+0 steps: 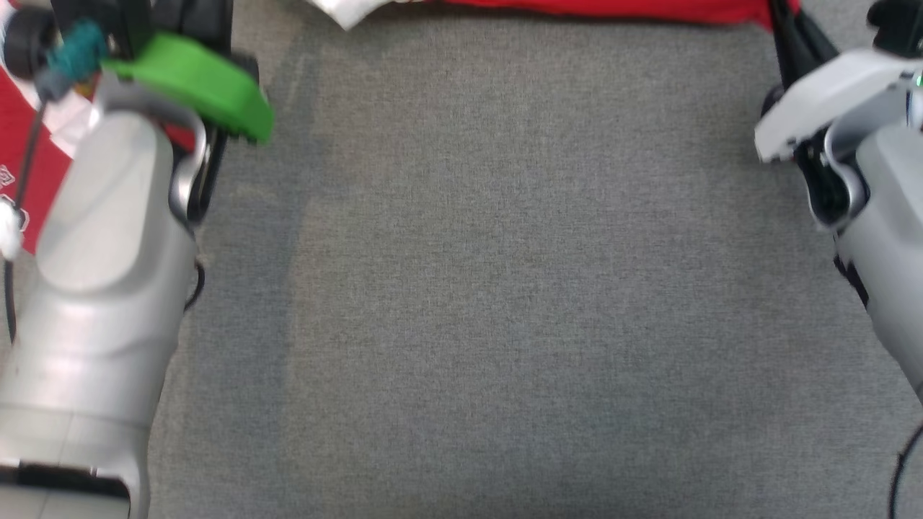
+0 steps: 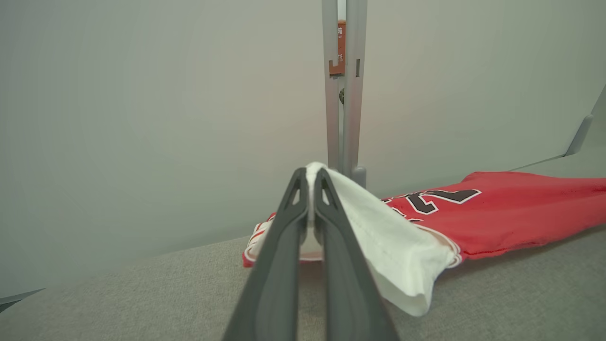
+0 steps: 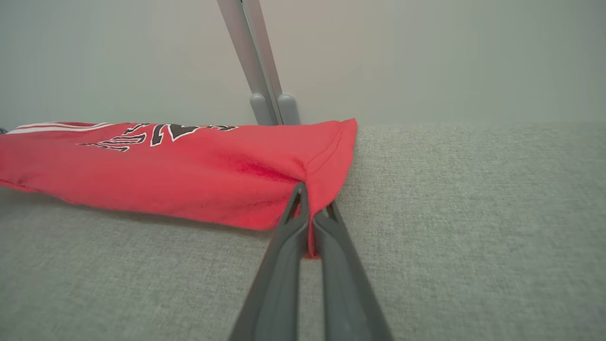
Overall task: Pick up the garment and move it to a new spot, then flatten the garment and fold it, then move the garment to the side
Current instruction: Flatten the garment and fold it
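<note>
On my left wrist feed, the left gripper (image 2: 310, 177) has its two long dark fingers (image 2: 284, 246) pressed nearly together, with only a thin slot between them. In that slot sits a white edge of the red sports jersey with black, white-outlined numerals (image 2: 511, 213). The pinched white fabric (image 2: 393, 246) drapes down over the right-hand finger, lifted a little off the grey woven fabric tabletop (image 2: 142, 293). The rest of the jersey lies flat on the tabletop against the pale partition wall (image 2: 142, 118), at the foot of a grey metal post (image 2: 343, 94).

On my right wrist feed, the right gripper (image 3: 312, 199) is closed just as tightly. Its fingers (image 3: 279, 265) clamp the red hem corner of the jersey (image 3: 189, 175), and a sliver of red cloth shows down the gap between them. That corner is puckered where it is gripped.

From the head camera, the jersey (image 1: 613, 9) is a red strip along the far edge of the tabletop (image 1: 490, 288). My left forearm (image 1: 101, 274) and right forearm (image 1: 887, 216) frame it at either side.
</note>
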{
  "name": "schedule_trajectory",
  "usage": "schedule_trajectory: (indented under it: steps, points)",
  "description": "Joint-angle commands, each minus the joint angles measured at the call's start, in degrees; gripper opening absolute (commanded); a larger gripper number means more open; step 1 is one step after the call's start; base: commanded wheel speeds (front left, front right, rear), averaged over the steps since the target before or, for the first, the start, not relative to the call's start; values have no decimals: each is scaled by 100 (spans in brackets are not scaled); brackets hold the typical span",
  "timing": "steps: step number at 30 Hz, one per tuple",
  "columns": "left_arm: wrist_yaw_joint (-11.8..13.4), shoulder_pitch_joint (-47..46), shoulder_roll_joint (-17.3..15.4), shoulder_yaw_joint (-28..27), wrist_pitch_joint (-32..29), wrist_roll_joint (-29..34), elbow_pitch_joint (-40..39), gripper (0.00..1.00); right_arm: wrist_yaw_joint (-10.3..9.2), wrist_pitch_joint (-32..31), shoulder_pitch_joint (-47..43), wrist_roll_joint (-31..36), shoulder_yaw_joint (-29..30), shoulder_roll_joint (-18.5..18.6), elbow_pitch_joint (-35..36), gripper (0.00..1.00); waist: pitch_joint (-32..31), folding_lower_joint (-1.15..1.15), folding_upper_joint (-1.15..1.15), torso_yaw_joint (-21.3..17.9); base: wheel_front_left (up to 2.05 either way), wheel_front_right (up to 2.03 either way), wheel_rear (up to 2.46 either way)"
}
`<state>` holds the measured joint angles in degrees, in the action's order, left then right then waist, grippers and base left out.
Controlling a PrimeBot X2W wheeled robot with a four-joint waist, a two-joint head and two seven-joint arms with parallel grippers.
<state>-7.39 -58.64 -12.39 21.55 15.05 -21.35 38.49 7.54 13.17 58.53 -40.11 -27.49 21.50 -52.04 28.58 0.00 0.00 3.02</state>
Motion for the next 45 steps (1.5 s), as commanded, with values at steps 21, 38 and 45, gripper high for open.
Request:
schedule_trajectory:
  steps: [21,38,45]
  points:
    - [2,3148,-1602,1771,-142,-845,-1171,0,-12,-1416,-1935,-1811,-2197,1785,1135,0,-2102,0,0,178,0,0,0]
    - [56,5240,-2964,2148,-1497,-1920,-3773,0,-11,-2759,-3432,-3669,-2924,3033,2838,0,-2581,0,0,104,0,0,0]
    - [259,5234,-3280,2020,-1731,-1954,-4389,0,-11,-3004,-3432,-3965,-2806,3289,3178,0,-2607,0,0,42,0,0,0]
